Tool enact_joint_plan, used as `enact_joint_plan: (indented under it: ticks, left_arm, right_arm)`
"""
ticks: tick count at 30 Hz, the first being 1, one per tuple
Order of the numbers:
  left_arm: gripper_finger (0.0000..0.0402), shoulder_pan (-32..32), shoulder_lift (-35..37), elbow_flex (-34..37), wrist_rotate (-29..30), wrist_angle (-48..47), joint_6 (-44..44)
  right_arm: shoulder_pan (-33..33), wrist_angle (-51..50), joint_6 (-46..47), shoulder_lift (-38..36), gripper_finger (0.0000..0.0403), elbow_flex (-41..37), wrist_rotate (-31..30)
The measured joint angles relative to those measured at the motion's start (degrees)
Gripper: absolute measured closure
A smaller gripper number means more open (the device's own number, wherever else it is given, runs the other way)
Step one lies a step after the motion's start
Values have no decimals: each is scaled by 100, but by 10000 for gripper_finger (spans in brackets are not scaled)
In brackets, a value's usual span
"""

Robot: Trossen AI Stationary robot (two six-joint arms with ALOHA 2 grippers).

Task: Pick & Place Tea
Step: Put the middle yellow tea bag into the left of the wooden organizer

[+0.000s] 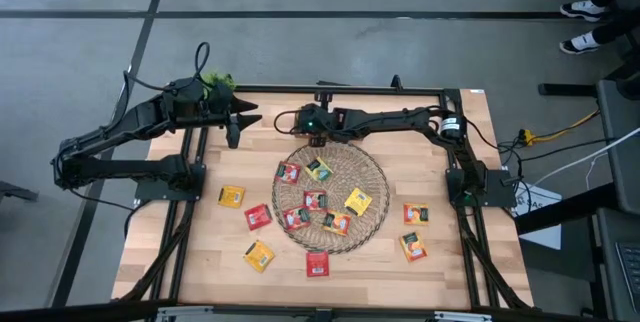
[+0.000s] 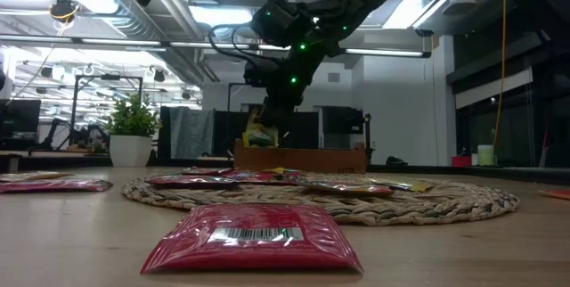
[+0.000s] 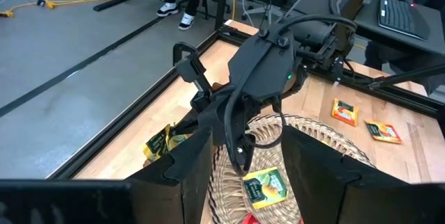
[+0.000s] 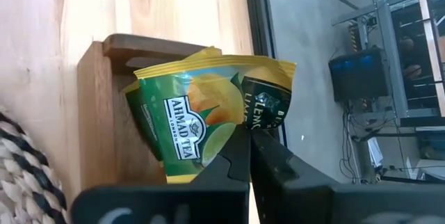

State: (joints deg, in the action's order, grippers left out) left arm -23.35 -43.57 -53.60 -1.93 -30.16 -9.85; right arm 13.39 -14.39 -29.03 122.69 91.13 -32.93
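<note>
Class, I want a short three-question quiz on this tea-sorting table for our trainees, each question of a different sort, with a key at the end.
1. True or false: the right claw is shut on a yellow-green tea sachet.
2. Multiple choice: that sachet hangs over A) the middle of the wicker mat, B) a wooden box beside the mat, C) the floor.
3. Fill in: the left claw waits near the table's far edge, beside the small green ____.

Key: 1 true; 2 B; 3 plant.
</note>
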Motion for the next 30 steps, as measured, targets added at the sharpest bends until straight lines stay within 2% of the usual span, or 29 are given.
enact_joint_plan:
  ticks: [27,30]
  left_arm:
    - [233,0,0,0,-3,4,-50]
    - [233,0,0,0,-4,4,-50]
  right_arm:
    - [165,173,6,0,400,0,159]
    - [201,173,4,0,390,0,160]
